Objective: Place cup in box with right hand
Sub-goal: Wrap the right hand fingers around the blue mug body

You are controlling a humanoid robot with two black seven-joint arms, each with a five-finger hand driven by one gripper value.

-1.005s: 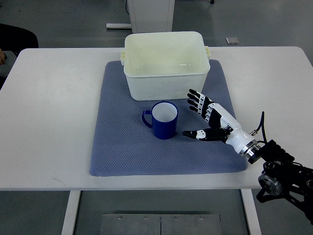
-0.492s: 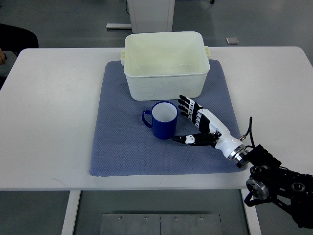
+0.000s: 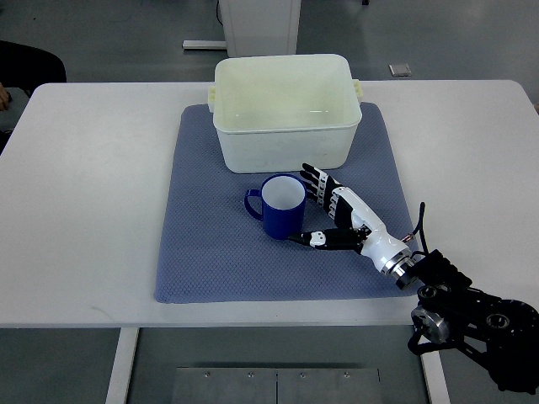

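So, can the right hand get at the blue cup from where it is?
Probably yes. The right hand is open right beside the blue cup, fingers and thumb spread toward its right side; nothing lies between them on the mat.

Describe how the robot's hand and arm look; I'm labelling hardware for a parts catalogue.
Only the right hand shows. It is a five-fingered humanoid hand with white shell panels on palm and finger segments, and black joints and fingertips. A silver metal ring forms the wrist. Behind it, the forearm is black open-frame hardware with a round silver joint, and a thin black cable loops up near the wrist.
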